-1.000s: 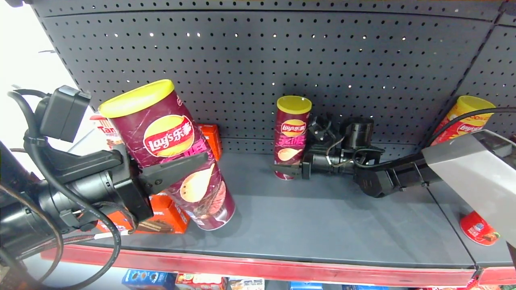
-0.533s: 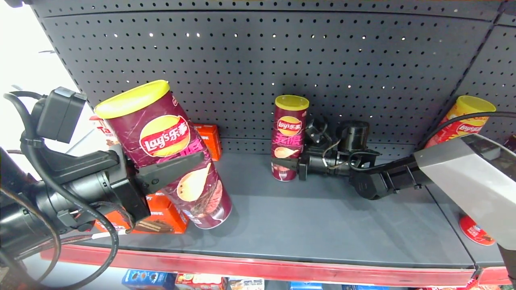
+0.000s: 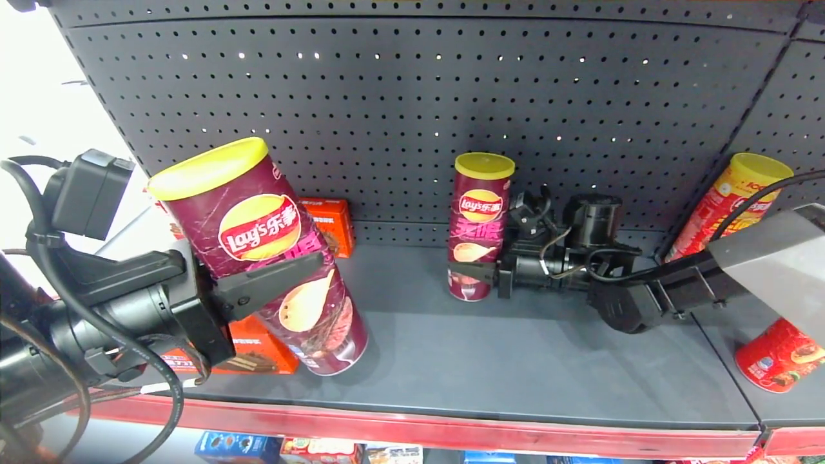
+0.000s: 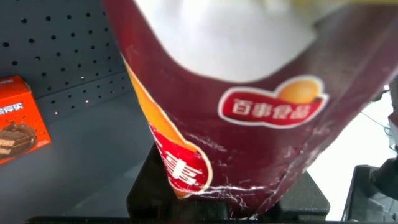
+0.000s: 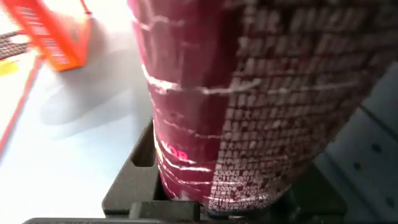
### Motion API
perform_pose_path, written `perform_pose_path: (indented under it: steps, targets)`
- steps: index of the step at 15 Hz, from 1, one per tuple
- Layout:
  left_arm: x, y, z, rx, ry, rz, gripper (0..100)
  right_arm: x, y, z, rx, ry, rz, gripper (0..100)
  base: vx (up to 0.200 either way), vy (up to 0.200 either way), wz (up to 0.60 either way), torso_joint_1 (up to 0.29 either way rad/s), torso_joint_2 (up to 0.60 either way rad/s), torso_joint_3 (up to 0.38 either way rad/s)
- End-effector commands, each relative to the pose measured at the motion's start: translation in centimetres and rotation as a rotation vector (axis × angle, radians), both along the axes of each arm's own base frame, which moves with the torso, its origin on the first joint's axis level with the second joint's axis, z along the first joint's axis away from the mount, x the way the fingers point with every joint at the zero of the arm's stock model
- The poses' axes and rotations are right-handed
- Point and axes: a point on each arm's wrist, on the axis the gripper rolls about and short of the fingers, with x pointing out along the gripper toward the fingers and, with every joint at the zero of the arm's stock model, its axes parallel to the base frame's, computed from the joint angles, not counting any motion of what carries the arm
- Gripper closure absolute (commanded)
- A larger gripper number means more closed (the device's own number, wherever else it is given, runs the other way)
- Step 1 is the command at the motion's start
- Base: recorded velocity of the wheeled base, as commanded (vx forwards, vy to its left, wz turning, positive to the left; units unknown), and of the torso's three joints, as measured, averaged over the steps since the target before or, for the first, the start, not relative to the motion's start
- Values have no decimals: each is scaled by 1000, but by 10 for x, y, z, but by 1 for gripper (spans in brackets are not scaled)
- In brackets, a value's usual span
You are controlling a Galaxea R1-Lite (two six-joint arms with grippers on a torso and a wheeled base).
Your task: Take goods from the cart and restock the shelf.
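A dark grey shelf (image 3: 515, 361) with a pegboard back wall (image 3: 419, 96) holds snack goods. The left claw (image 3: 278, 278) grips a maroon chip can (image 3: 254, 222) with a yellow lid, tilted so its top leans toward the left edge and its base sits low near the front left of the shelf. The right claw (image 3: 480, 276) is clamped on a second maroon can (image 3: 482, 206), upright near the middle of the back edge. Two orange boxes (image 3: 258, 351) lie by the left edge. On the neighbouring shelf to the right, an orange can (image 3: 728, 200) leans against the back wall and a red tub (image 3: 776, 354) sits nearer the front edge.
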Motion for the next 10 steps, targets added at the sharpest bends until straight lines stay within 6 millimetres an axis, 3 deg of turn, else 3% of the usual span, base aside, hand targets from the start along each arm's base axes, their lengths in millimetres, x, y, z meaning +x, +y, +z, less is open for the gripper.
perform_pose_path:
  steps: [1, 7, 10]
  targets:
    - [-4, 1, 0, -2, -3, -1, 100, -42, -16, 22, 18, -41, 17, 100, 0, 0, 0, 0, 0, 0]
    - [-4, 1, 0, -1, -2, -1, 100, -105, -20, -2, 14, -27, 88, 100, 0, 0, 0, 0, 0, 0]
    - [-4, 1, 0, -1, 0, -1, 100, -115, -21, -20, 5, -9, 114, 100, 0, 0, 0, 0, 0, 0]
